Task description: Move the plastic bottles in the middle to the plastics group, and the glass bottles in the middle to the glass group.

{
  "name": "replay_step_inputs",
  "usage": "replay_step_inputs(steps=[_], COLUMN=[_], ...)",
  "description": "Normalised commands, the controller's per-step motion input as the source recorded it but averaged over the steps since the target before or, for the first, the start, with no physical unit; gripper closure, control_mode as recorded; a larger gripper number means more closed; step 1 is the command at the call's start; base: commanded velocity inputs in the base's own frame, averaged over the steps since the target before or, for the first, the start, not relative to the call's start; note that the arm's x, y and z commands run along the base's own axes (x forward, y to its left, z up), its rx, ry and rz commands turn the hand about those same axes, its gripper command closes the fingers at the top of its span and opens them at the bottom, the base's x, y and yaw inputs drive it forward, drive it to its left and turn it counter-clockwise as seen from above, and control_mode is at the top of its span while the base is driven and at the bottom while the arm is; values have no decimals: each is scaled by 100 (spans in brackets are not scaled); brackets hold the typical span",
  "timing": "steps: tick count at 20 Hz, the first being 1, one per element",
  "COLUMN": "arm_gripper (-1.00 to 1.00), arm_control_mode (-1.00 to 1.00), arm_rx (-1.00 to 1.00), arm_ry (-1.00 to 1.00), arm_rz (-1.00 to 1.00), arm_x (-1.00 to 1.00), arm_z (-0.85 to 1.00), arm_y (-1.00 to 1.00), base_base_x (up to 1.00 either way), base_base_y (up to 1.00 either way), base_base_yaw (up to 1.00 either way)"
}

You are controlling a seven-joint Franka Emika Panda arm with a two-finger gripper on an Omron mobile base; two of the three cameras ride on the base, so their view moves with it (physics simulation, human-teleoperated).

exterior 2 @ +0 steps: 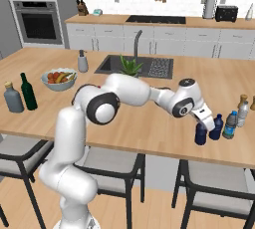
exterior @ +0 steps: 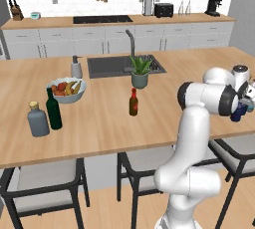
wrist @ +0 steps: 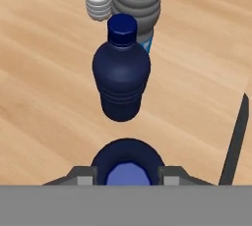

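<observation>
Two dark blue plastic bottles stand at the counter's right end, one close under my hand (wrist: pixel 128 161) (exterior 2: pixel 200 134) and one just beyond it (wrist: pixel 121 80) (exterior 2: pixel 216 127). Behind them are a grey bottle with a blue label and a pale clear one, the plastics group (exterior 2: pixel 230 125) (wrist: pixel 139 4). My gripper (exterior 2: pixel 202 122) (wrist: pixel 127 175) (exterior: pixel 244 106) hangs over the nearer blue bottle, a finger on each side of its cap with a narrow gap left. The brown glass bottle with a red cap (exterior: pixel 133 102) stands mid-counter. The green bottle (exterior: pixel 53 109) and grey bottle (exterior: pixel 38 120) of the glass group stand far left.
A fruit bowl (exterior: pixel 66 90), a soap dispenser (exterior: pixel 75 67), the sink (exterior: pixel 107 66) and a potted plant (exterior: pixel 140 72) sit behind the brown bottle. Small shakers (exterior 2: pixel 242 107) stand by the pale bottle. The counter's front edge (wrist: pixel 236 136) runs close to the blue bottles. Stools stand below.
</observation>
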Motion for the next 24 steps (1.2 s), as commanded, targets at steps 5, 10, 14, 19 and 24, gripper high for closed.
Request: replay_step_inputs(steps=[5,10,14,19,24], arm_gripper=[100,100,100,-100,-100], arm_control_mode=[-100,-100,-100,-100,-100], arm_rx=[3,0,0,0,1], arm_ry=[0,0,0,0,-2], arm_rz=[0,0,0,0,4], arm_x=[3,10,0,-2,-3], arm_z=[-24,-21,-33,-36,-2], arm_y=[-11,-17,-1,0,0], base_base_x=[0,0,0,0,0], base_base_y=[0,0,0,0,0], base_base_yaw=[0,0,0,0,0])
